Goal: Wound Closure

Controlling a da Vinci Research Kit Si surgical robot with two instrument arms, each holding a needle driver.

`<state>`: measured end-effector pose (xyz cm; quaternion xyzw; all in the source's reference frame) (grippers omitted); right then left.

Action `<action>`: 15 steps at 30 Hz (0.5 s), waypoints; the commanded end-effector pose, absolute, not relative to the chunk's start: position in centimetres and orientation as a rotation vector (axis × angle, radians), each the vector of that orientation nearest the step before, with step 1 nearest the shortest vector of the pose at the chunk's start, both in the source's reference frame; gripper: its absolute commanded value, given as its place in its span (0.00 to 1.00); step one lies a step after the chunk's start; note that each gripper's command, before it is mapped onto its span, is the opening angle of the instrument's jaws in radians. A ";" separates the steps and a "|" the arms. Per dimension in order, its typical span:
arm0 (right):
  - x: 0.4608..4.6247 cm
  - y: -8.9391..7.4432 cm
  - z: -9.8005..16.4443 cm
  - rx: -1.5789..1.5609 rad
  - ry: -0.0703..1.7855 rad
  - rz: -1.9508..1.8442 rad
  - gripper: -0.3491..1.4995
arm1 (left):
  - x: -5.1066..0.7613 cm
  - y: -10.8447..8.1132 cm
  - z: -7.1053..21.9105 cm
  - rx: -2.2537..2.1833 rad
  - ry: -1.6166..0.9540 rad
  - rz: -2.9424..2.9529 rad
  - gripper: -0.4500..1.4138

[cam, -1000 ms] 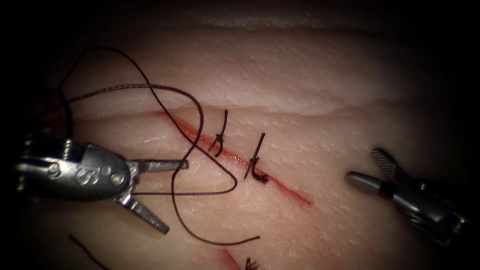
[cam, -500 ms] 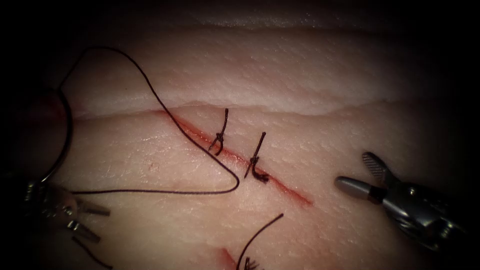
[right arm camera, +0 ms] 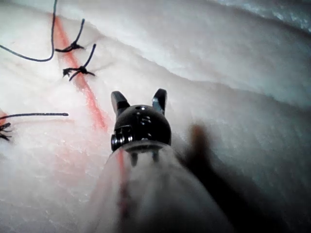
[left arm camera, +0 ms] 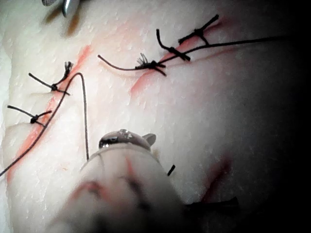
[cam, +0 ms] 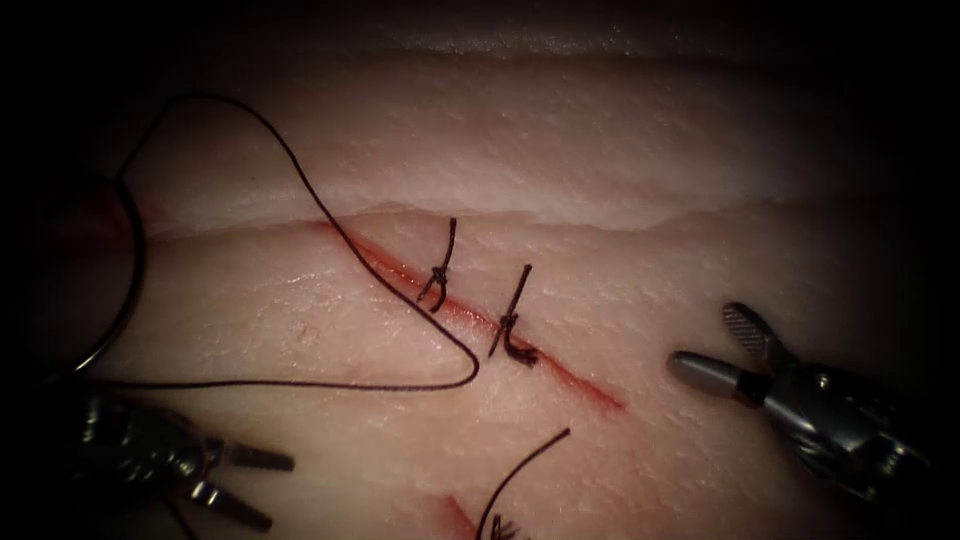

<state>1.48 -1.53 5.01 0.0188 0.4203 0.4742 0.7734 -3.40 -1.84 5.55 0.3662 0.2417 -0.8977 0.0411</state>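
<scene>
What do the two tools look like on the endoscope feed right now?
Both are small silver-grey metal tools. The right pincer has two short blunt blades, one showing a cross-hatched gripping face, on a rounded metal wrist with a dark band at the base of one blade. The left pincer has two slim straight blades on a bulbous steel wrist with round pin heads. No cables or sleeves visible.

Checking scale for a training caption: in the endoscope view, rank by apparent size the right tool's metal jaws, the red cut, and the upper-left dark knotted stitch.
1. Red cut, longest, running diagonally across the tissue.
2. Right tool's metal jaws, open, holding nothing.
3. Dark knotted stitch, smallest.
</scene>
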 end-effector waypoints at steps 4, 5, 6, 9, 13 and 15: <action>1.51 -1.5 5.0 0.024 0.912 0.980 0.83 | -3.86 -1.8 5.5 1.291 0.724 -2.725 0.34; 1.49 -1.5 4.9 0.015 0.911 0.959 0.81 | -3.96 -1.7 5.5 1.330 0.704 -2.732 0.32; 1.48 -1.5 4.9 0.005 0.909 0.937 0.80 | -4.02 -1.7 5.5 1.363 0.685 -2.738 0.32; 1.46 -1.4 4.9 -0.034 0.902 0.860 0.80 | -4.27 -1.5 5.5 1.493 0.574 -2.768 0.32; 1.48 -1.4 4.8 -0.052 0.898 0.831 0.82 | -4.49 -1.3 5.6 1.569 0.437 -2.805 0.36; 1.49 -1.4 4.8 -0.056 0.898 0.826 0.82 | -4.56 -1.2 5.7 1.595 0.395 -2.816 0.36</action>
